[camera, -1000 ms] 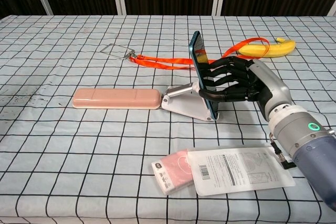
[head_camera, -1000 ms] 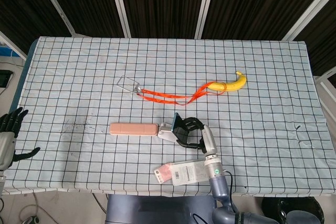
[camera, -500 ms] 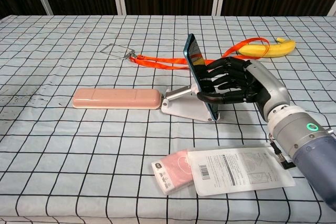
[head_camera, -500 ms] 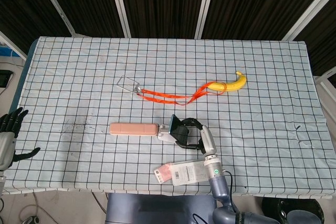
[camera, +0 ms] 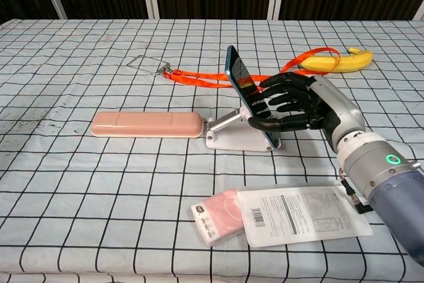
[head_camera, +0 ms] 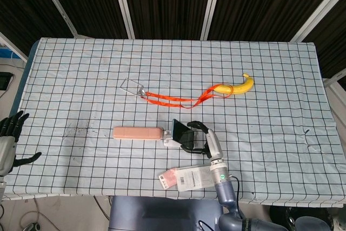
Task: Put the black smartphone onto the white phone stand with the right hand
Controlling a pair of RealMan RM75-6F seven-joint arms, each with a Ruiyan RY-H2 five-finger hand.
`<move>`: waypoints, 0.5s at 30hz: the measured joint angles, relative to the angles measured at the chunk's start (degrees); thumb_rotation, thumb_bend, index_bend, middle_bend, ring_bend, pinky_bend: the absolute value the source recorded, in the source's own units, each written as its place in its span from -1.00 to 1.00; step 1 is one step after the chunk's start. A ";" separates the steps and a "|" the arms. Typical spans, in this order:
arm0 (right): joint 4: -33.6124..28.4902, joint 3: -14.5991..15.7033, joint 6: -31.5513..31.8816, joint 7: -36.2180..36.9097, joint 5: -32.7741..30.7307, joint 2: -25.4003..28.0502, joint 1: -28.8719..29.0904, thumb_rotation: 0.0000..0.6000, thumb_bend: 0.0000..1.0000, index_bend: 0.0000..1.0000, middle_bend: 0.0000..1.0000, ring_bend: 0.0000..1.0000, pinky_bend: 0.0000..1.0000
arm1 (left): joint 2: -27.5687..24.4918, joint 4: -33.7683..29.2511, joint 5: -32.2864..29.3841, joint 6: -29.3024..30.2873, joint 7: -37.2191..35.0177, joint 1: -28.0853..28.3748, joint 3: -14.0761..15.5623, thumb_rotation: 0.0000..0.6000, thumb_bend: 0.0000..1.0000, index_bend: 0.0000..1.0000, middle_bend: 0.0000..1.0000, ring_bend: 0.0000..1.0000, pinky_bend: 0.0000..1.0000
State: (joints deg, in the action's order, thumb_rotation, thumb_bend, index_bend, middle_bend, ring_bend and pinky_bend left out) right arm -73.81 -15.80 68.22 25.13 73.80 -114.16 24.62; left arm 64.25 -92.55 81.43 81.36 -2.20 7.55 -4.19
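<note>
The black smartphone (camera: 248, 93) stands tilted on the white phone stand (camera: 230, 135), its top leaning back to the left; its bottom edge sits at the stand's front lip. My right hand (camera: 296, 103) holds the phone from the right, fingers against its face. From above, the smartphone (head_camera: 184, 131), the stand (head_camera: 171, 142) and the right hand (head_camera: 203, 140) sit near the table's front centre. My left hand (head_camera: 11, 136) hangs off the table's left edge, fingers spread, holding nothing.
A pink case (camera: 146, 124) lies just left of the stand. An orange lanyard (camera: 205, 79) with a clear badge holder (camera: 148, 64) and a banana (camera: 336, 61) lie behind. A pink packet (camera: 218, 216) and a packaged item (camera: 306, 214) lie near the front edge.
The phone has tipped from nearly upright to leaning back to the left against the stand, and the stand has shifted slightly right. My right hand opened a little. The left hand stayed still.
</note>
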 measured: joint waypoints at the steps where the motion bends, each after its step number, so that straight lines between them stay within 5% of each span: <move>1: 0.01 -0.01 0.01 -0.04 -0.01 0.00 0.00 1.00 -0.69 -0.34 -0.36 -0.47 -0.55 | 0.00 0.00 0.00 0.01 -0.01 -0.01 0.00 1.00 -1.00 -1.00 -1.00 -1.00 -1.00; 6: -0.04 -0.07 0.03 -0.35 -0.17 -0.06 -0.02 1.00 -0.71 -0.39 -0.40 -0.51 -0.56 | -0.01 0.00 0.00 -0.03 -0.08 0.00 0.02 1.00 -1.00 -1.00 -1.00 -1.00 -1.00; 15: -0.14 0.38 -0.08 -1.57 -0.07 0.08 -0.02 1.00 -0.84 -1.00 -0.97 -0.99 -0.68 | -0.06 -0.04 -0.02 -0.04 -0.03 -0.01 0.03 1.00 -1.00 -1.00 -1.00 -1.00 -1.00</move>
State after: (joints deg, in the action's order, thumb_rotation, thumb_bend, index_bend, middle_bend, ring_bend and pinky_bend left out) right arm -73.96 -15.42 68.14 23.56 73.73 -114.09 24.60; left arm 64.18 -92.60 81.41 81.32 -2.22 7.53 -4.16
